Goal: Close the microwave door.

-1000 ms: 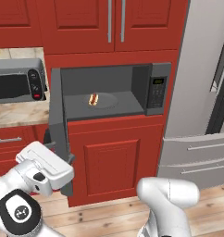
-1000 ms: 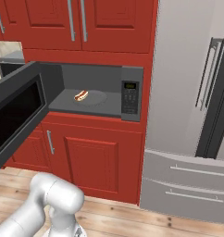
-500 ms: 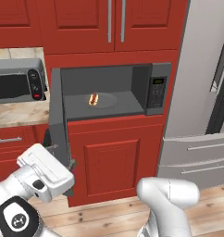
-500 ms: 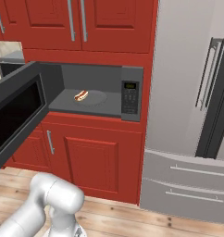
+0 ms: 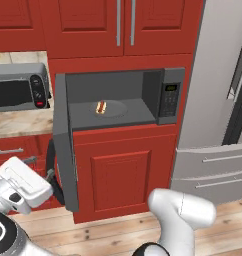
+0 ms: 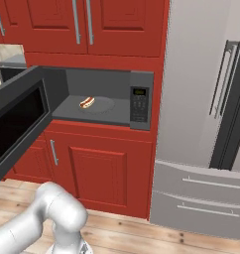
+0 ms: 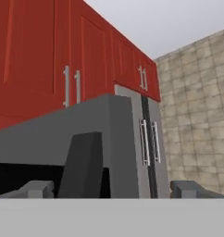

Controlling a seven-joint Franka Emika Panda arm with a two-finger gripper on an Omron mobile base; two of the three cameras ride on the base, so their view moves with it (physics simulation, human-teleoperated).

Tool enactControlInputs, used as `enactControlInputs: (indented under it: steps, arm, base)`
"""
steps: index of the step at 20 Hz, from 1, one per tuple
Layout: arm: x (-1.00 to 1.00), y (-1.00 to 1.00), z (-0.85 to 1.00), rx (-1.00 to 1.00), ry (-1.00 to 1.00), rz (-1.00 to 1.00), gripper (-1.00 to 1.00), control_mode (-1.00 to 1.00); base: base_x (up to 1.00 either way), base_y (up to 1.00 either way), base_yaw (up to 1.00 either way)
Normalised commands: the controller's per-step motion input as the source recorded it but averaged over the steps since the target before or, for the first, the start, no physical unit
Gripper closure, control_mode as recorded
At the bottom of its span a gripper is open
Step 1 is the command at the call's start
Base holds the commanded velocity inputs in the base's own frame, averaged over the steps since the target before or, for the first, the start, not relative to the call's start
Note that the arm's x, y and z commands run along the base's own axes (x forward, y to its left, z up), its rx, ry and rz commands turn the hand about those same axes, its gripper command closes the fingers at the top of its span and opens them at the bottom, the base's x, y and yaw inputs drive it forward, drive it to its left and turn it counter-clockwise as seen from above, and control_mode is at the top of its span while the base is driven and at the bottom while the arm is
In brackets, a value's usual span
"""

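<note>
Microwave door [image 5: 64, 150] stands wide open, hinged at microwave [image 6: 112, 96] left side, fingers [image 7: 40, 189] spread and empty just behind its outer face; rigid, light-swinging panel, best pushed near handle [image 7: 81, 164] edge, far from hinge.

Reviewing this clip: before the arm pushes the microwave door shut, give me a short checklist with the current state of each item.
1. Microwave door open and free to swing: ok, it stands wide open, hinged on the left.
2. Doorway free of obstructions: ok, nothing juts out of the microwave.
3. Hot dog fully inside, on the turntable: ok.
4. Arm behind the door's outer face: ok, the hand sits low by the door's left side in the left base view.
5. Pincer touching the door: cannot tell; the hand view looks up along the door's outer face.
6. Pincer open or shut: open, tips set wide apart.
</note>
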Motion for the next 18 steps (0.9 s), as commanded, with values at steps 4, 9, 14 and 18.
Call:
enactControlInputs:
  steps: [4, 9, 14, 18]
  arm:
    - [0.95, 0.39, -0.52, 0.00, 0.02, 0.00, -1.00, -1.00]
    - [0.53, -0.10, -0.46, 0.00, 0.04, -0.07, -1.00, -1.00]
    - [-0.18, -0.63, -0.14, -0.01, 0.02, -0.23, -1.00, -1.00]
    - [-0.45, -0.92, -0.03, 0.00, 0.00, -0.26, -1.00, -1.00]
  base:
    - [0.00, 0.00, 0.00]
    - [0.00, 0.00, 0.00]
    - [0.00, 0.00, 0.00]
    - [0.00, 0.00, 0.00]
